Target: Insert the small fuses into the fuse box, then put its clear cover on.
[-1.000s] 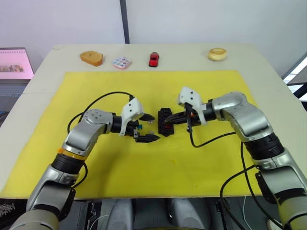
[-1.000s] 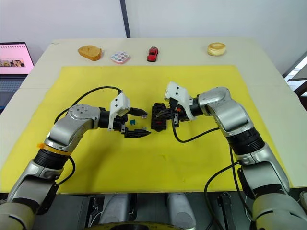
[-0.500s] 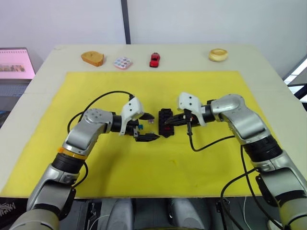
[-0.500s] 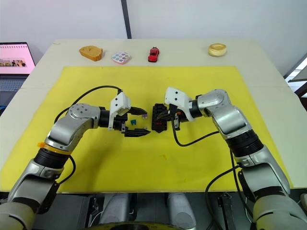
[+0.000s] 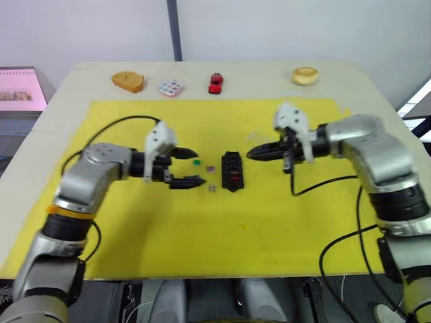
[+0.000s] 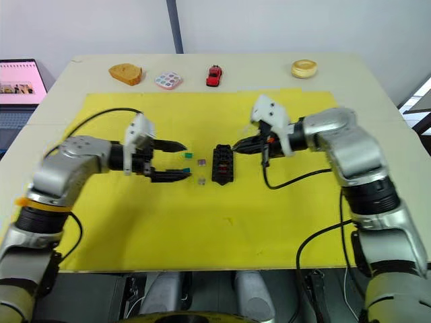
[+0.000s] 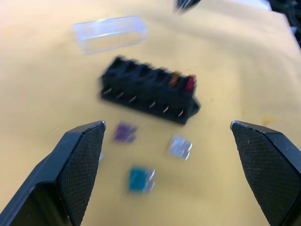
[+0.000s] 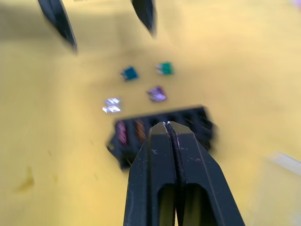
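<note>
The black fuse box lies mid-mat, with a brown fuse and a red fuse seated in slots at one end. Loose fuses lie just to its left: green, purple, grey and teal. My left gripper is open, its fingers spread on either side of these fuses and holding nothing. My right gripper is shut with nothing seen in it, its tip hovering just right of the box's far end. The clear cover rests on the mat beyond the box.
Along the table's far edge sit a bread-shaped toy, a multicoloured tile, a red toy car and a tan ring. A laptop screen stands off to the left. The yellow mat covers the work area.
Both grippers have drawn back from the fuse box: the left one to the left, the right one to the right and farther away. The right gripper's fingers no longer touch the box.
</note>
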You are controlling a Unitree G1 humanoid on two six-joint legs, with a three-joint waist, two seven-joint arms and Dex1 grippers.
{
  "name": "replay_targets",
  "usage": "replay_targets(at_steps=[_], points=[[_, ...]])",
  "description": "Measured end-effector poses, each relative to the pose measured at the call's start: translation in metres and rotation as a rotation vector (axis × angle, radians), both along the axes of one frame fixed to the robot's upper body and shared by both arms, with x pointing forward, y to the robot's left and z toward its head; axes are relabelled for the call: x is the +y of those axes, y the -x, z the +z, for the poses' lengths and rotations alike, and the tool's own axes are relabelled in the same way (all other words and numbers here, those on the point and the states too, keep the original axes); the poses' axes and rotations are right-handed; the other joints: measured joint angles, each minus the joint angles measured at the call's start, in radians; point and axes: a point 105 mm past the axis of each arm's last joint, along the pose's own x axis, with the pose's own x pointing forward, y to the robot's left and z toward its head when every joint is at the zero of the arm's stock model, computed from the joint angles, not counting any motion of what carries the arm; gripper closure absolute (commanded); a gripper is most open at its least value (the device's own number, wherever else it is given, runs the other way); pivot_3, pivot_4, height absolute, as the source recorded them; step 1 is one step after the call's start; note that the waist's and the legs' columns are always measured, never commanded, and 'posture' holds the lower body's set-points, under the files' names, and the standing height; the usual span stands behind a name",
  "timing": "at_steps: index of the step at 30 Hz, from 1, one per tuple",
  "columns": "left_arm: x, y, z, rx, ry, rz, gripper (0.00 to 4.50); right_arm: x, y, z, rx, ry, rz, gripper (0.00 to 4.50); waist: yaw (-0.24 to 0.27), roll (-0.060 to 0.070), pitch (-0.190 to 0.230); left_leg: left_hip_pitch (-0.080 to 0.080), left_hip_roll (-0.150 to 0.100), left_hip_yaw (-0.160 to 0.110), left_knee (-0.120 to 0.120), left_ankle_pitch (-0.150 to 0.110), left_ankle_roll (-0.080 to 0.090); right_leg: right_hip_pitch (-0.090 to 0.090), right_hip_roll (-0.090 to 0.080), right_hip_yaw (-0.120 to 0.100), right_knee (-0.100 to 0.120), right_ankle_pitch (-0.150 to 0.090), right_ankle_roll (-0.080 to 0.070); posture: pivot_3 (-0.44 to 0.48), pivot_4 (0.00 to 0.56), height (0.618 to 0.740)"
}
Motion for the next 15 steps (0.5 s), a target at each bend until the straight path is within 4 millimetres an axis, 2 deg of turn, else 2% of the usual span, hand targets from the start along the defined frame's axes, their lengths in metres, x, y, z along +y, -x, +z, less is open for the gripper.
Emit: replay_targets(at_steps=[4,7,11,15], points=[[0.045,0.004,0.001,0.046,-0.054,0.114,0.0,-0.034,0.006,-0.002,0.004,0.064,-0.066,1.67,0.0,0.0,0.0,0.0,0.0,0.001,0.0,0.0,0.0,0.0,-0.001,0.0,-0.001,0.0,0.0,0.0,0.15,0.74],[0.068,0.008,-0.006,0.089,-0.083,0.164,0.0,-0.058,0.006,0.002,-0.01,0.089,-0.132,0.11,0.0,0.0,0.0,0.0,0.0,0.002,0.0,0.0,0.0,0.0,-0.001,0.0,-0.001,0.0,0.0,0.0,0.15,0.74],[0.086,0.014,-0.008,0.125,-0.097,0.201,0.0,-0.083,0.003,0.007,-0.033,0.113,-0.21,0.05,0.0,0.0,0.0,0.0,0.0,0.003,0.0,0.0,0.0,-0.001,-0.001,0.001,-0.001,0.0,0.0,0.0,0.15,0.74],[0.083,0.015,-0.013,0.152,-0.068,0.187,0.0,-0.088,0.003,0.004,-0.031,0.117,-0.232,0.05,0.0,0.0,0.0,0.0,0.001,0.003,0.0,0.0,0.0,-0.002,-0.001,0.001,0.0,0.0,0.0,0.0,0.15,0.74]])
